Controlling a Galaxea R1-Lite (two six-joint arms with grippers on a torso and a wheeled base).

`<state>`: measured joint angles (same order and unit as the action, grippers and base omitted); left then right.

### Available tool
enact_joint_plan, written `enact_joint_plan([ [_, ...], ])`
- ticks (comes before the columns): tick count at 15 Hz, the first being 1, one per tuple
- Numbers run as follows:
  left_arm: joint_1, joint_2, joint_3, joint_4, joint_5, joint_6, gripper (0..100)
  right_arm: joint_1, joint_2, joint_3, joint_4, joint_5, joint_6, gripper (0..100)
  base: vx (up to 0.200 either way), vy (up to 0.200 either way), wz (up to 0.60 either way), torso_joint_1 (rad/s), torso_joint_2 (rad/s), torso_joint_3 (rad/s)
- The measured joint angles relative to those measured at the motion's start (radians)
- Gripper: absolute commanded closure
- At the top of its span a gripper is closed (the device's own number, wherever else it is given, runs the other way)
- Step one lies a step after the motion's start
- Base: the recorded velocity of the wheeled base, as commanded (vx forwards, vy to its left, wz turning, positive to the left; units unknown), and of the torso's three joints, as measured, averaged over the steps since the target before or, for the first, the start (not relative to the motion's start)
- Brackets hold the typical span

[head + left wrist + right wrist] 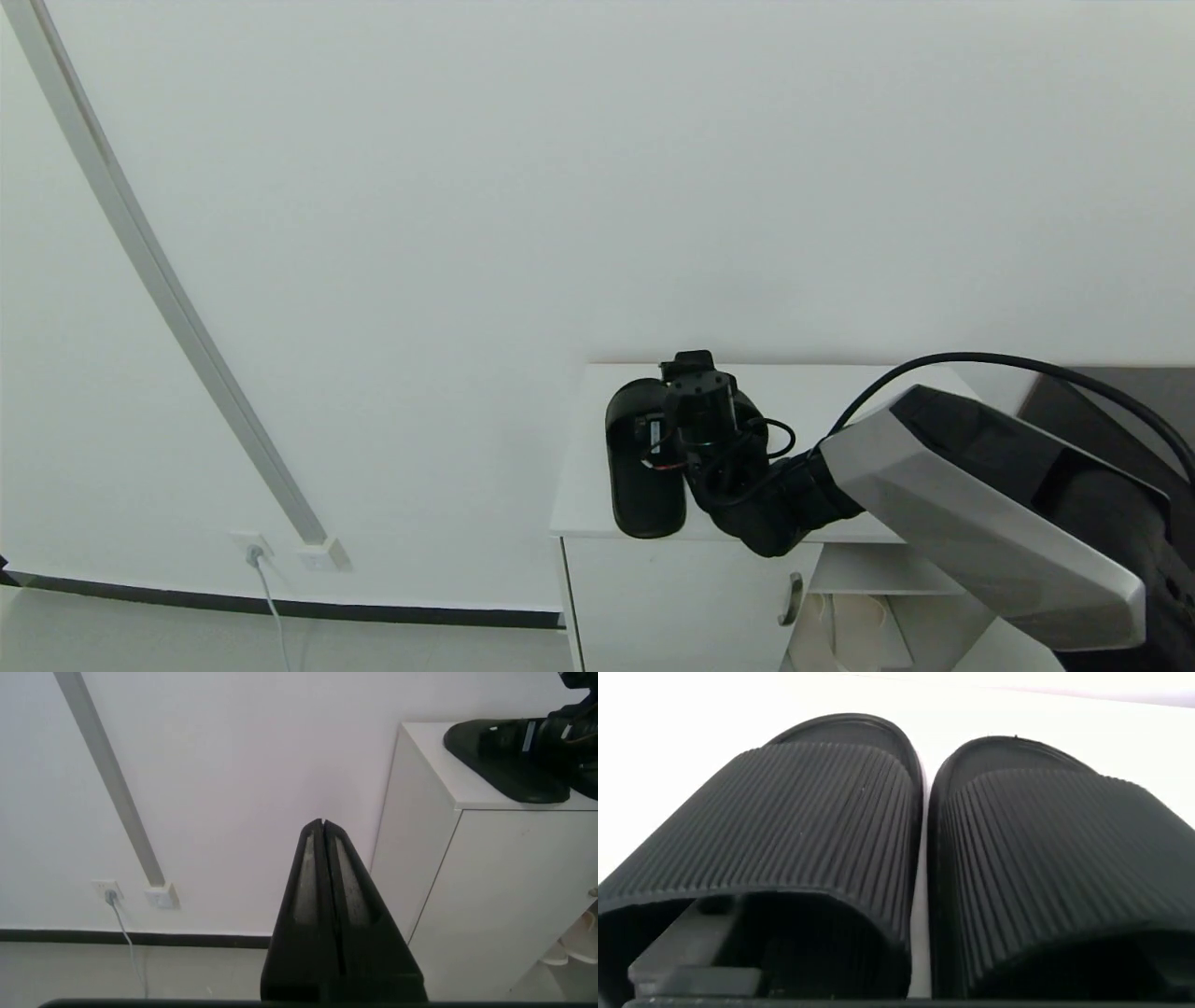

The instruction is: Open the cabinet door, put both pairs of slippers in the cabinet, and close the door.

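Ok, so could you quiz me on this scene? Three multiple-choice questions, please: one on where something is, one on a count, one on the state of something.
1. Where do the black slippers lie?
A) on the floor
B) on top of the white cabinet
C) on a chair

2. How many slippers does the right wrist view show side by side?
A) one
B) two
C) four

3. How is the left gripper?
A) shut, holding nothing
B) wide open
C) clamped on a slipper

Answers:
1 B, since the head view shows a slipper resting on the cabinet's top.
2 B, since two lie next to each other there.
3 A, since the left wrist view shows it closed to a thin seam with nothing in it.
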<state>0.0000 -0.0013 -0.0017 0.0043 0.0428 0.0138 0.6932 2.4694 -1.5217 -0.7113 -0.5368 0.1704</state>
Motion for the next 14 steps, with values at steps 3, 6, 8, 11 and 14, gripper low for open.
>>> enact_joint_plan([
  [3,0.000,0.000,0.000,0.000,0.000,0.000,100,0.000,0.005,-0.004,0.000,-0.001,0.000,100,0.000,0.000,0.00,0.000,0.00,0.000],
  [6,0.000,0.000,0.000,0.000,0.000,0.000,100,0.000,0.007,-0.005,-0.005,0.000,0.000,100,0.000,0.000,0.00,0.000,0.00,0.000],
  [8,0.000,0.000,0.000,0.000,0.000,0.000,100,0.000,0.005,-0.002,-0.007,0.000,0.000,100,0.000,0.000,0.00,0.000,0.00,0.000],
  [11,0.000,0.000,0.000,0.000,0.000,0.000,100,0.000,-0.037,0.034,-0.007,0.009,0.001,100,0.000,0.000,0.00,0.000,0.00,0.000],
  [14,0.000,0.000,0.000,0.000,0.000,0.000,100,0.001,-0.159,0.176,-0.023,0.086,0.003,100,0.000,0.000,0.00,0.000,0.00,0.000],
])
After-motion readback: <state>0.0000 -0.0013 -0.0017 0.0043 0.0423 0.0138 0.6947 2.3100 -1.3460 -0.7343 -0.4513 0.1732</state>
